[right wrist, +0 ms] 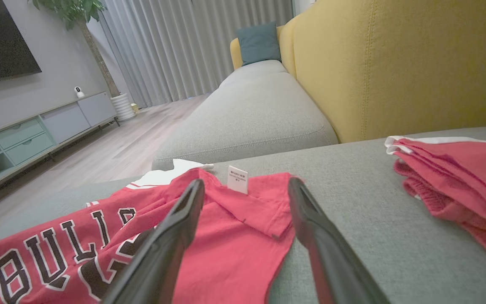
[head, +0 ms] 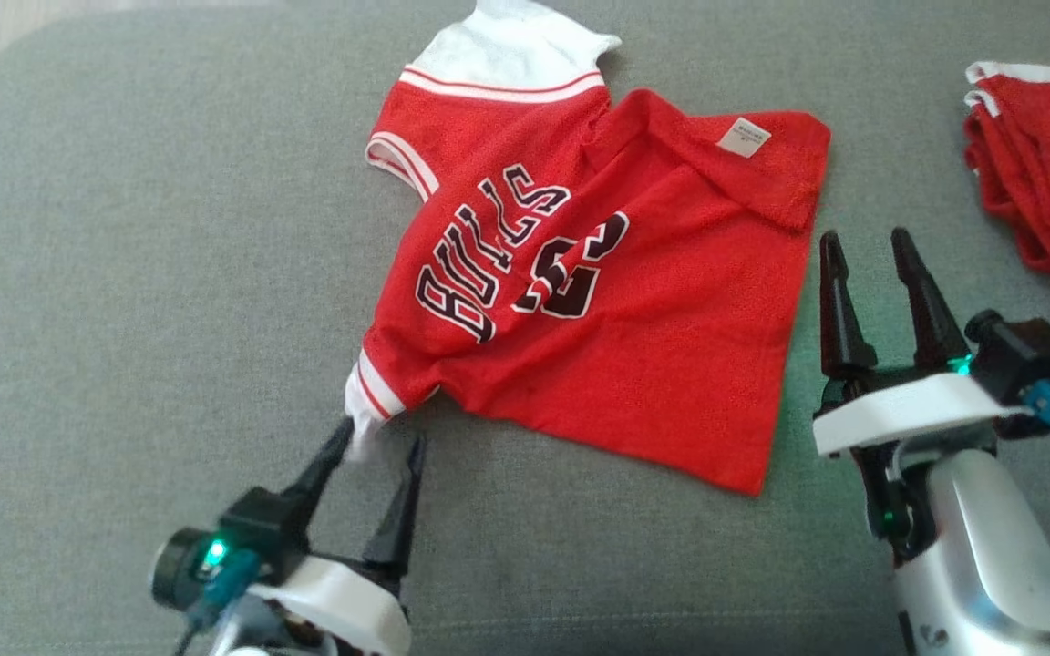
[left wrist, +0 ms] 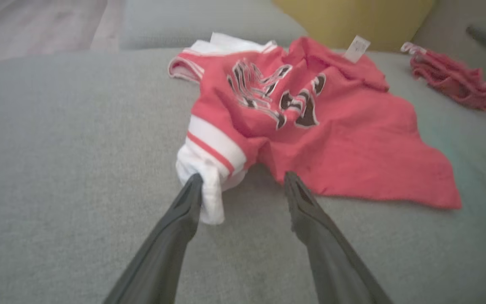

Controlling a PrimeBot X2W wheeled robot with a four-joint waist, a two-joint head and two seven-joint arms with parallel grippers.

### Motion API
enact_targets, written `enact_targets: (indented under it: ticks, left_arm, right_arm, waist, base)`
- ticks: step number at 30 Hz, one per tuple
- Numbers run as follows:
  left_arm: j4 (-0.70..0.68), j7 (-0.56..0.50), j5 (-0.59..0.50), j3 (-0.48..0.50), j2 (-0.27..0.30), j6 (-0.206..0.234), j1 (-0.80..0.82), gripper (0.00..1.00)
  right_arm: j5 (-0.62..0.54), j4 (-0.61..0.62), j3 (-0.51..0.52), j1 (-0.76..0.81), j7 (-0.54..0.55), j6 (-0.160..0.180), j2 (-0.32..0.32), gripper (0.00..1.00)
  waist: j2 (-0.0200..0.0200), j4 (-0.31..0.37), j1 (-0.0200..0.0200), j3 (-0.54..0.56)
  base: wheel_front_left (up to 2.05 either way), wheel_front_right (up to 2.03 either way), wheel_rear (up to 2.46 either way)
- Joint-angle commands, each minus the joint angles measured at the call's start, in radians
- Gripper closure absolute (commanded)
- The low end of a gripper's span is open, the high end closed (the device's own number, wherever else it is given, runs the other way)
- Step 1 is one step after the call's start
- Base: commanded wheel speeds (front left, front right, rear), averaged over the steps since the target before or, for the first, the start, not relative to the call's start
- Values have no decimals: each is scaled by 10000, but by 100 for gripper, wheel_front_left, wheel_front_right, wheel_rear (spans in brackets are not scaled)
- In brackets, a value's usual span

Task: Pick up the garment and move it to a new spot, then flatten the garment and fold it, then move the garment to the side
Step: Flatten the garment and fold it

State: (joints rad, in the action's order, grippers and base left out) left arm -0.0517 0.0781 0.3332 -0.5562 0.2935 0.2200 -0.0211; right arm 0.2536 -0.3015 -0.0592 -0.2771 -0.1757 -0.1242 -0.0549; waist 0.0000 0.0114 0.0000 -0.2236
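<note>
I see L gripper (head: 381,432) wide open, sleeve (head: 363,415) touching its tip, unheld; R gripper (head: 864,235) open, empty. Jersey (head: 634,346) looks placed; flatten/fold/side move pending.

The left gripper (head: 379,439) and the right gripper (head: 867,241) both have fingers (head: 839,310) spread apart, pointing forward.

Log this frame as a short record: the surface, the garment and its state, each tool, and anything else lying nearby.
surface: grey sofa cushion
garment: red jersey, spread out but rumpled, one upper corner turned over with its label showing
left tool: open, white sleeve end resting against one finger
right tool: open, beside the jersey's right edge, holding nothing
other: folded red garments to the robot's right, apart from the jersey
task stage: jersey not yet folded
</note>
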Motion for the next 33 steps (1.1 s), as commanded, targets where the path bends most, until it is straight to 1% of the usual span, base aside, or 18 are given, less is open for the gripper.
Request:
enact_targets:
  ticks: [1,7,9,12,16,17,19,20,25,33]
  left_arm:
    - [-663,275,133,565,111,92,32,0]
    - [-1787,473,411,1265,473,416,-380,0]
    - [-1735,334,446,1507,644,534,-357,0]
    - [-1150,90,626,1767,796,515,-77,0]
    - [266,-46,729,1922,944,273,662,0]
    - [266,-46,729,1922,944,273,662,0]
    - [971,-16,736,1952,949,162,1073,0]
    - [1585,38,723,1937,917,51,1472,0]
    - [2749,50,765,1632,666,-390,2249,0]
    - [3868,69,807,1011,78,-997,3029,0]
  right_arm:
    - [-53,261,-210,63,10,-65,47,0]
    - [-12,256,-251,152,29,-65,47,0]
    - [19,255,-345,134,54,-65,47,0]
    - [54,290,-507,74,93,-65,47,0]
    - [-31,369,-548,-9,170,-65,47,0]
    - [-31,369,-548,-9,170,-65,47,0]
    - [-67,414,-529,-42,203,-65,47,0]
    - [-101,458,-492,-48,223,-65,47,0]
    - [-118,549,-436,-42,238,-65,47,0]
    - [-70,544,-473,-116,227,-65,47,0]
  waist:
    - [0,-7,0,163]
    - [0,27,0,452]
    - [0,117,0,485]
    - [0,293,0,436]
    - [0,556,0,239]
    - [0,556,0,239]
    - [0,664,0,128]
    - [0,742,0,25]
    - [0,822,0,-138]
    - [0,806,0,-240]
  base:
    - [0,0,0]
    - [0,0,0]
    - [0,0,0]
    - [0,0,0]
    - [0,0,0]
    - [0,0,0]
    - [0,0,0]
    - [0,0,0]
    - [0,0,0]
    - [0,0,0]
